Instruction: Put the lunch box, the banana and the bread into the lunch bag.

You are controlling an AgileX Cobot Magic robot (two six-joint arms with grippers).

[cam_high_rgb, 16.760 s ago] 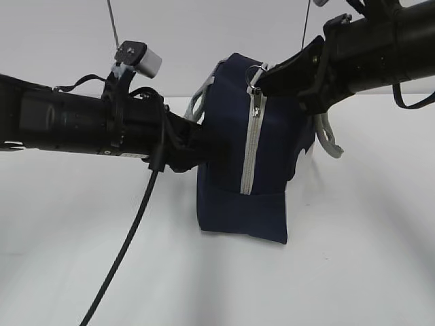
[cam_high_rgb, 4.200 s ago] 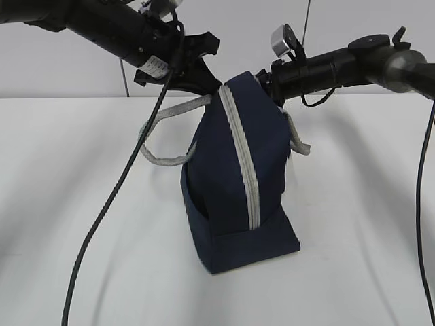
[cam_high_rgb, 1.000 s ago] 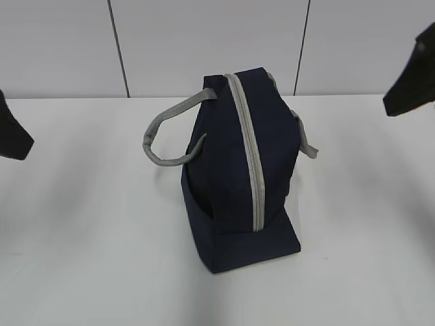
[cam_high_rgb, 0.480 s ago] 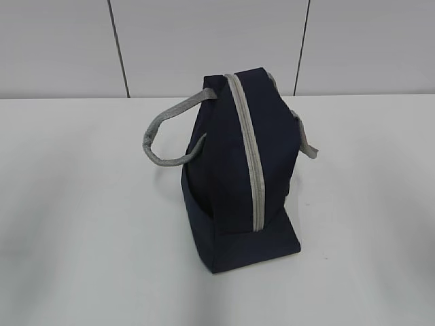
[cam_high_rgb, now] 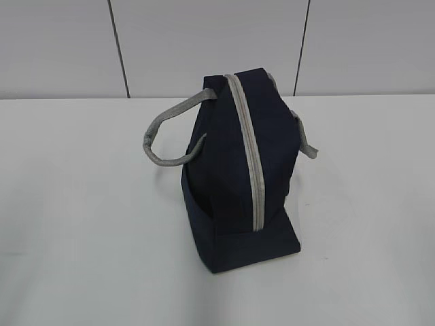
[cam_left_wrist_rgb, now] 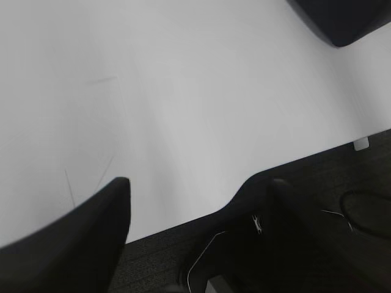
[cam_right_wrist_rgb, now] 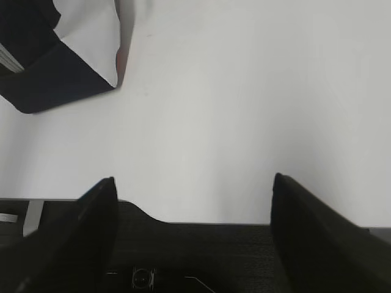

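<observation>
The navy lunch bag (cam_high_rgb: 234,176) stands upright in the middle of the white table, its grey zipper (cam_high_rgb: 249,153) closed along the top and front. One grey handle (cam_high_rgb: 163,132) loops out to the left, the other (cam_high_rgb: 306,142) hangs on the right. The lunch box, the banana and the bread are not in view. Neither gripper shows in the exterior view. My left gripper (cam_left_wrist_rgb: 198,195) is open and empty near the table's edge, with a bag corner (cam_left_wrist_rgb: 348,18) far off. My right gripper (cam_right_wrist_rgb: 192,195) is open and empty, with the bag's base corner (cam_right_wrist_rgb: 43,82) at upper left.
The white table (cam_high_rgb: 81,238) surrounds the bag. Its front edge and the dark floor below (cam_right_wrist_rgb: 201,256) show in both wrist views. A grey panelled wall (cam_high_rgb: 204,41) stands behind the table.
Earlier both arm tips showed at the left and right edges of the exterior view; they have withdrawn out of it. The bag has not moved.
</observation>
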